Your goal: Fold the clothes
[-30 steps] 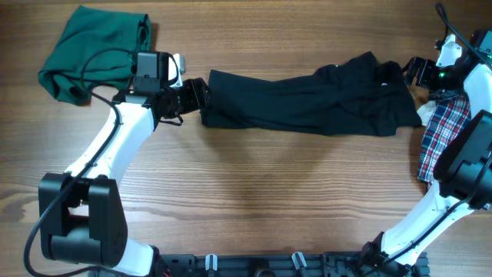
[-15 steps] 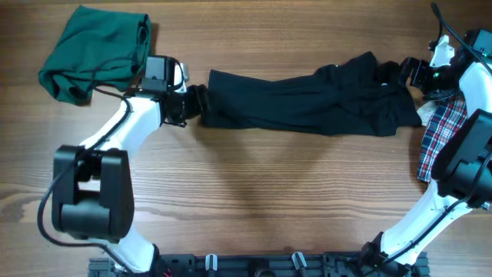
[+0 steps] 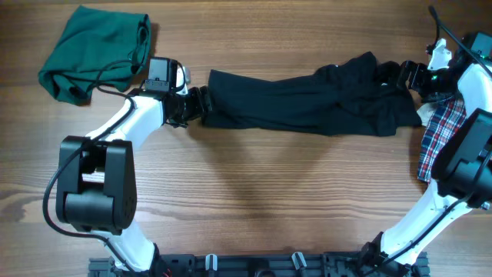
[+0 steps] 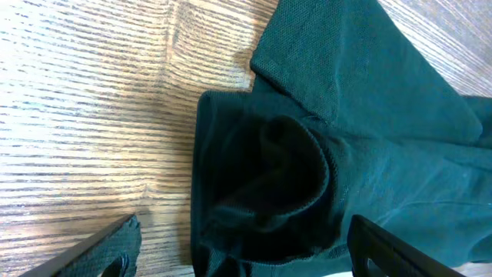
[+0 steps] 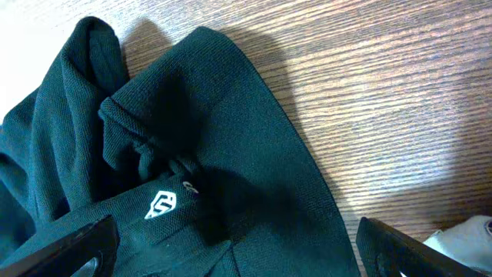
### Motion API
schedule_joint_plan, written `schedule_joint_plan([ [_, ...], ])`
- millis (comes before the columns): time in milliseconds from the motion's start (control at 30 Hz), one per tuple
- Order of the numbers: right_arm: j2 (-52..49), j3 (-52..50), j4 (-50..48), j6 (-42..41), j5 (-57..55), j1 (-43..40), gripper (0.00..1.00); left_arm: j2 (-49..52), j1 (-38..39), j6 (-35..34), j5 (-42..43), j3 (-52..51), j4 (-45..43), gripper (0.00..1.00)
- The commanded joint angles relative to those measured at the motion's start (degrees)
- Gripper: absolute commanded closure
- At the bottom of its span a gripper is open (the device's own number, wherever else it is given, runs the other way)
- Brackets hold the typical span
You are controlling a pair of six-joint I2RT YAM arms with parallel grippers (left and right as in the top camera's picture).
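Left end effector [image 3: 201, 104] has widened off the top [image 3: 307, 104] ahead; right end effector [image 3: 405, 75] gapes. Spreading isn't done; regrip an edge next.

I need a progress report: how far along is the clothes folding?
Done: nothing looks neatly folded yet. In hand: the black top lies stretched in a rumpled band, the left gripper at its left end, the right gripper at its right end, both open. Left: folding that top, then the bunched green garment and the plaid garment at the far right.
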State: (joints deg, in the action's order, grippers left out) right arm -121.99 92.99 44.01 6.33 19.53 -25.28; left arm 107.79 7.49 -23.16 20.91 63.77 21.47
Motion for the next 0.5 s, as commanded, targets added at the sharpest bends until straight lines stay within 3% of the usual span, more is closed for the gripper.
schedule_joint_plan([
  [0,-3.3,-0.7,-0.5,1.1,1.5,0.3,0.00,0.8,-0.3,-0.2,0.7,0.8,-0.3,0.14],
  [467,-7.1,-0.7,2.3,4.3,1.5,0.4,0.00,0.8,-0.3,-0.2,0.7,0.8,-0.3,0.14],
])
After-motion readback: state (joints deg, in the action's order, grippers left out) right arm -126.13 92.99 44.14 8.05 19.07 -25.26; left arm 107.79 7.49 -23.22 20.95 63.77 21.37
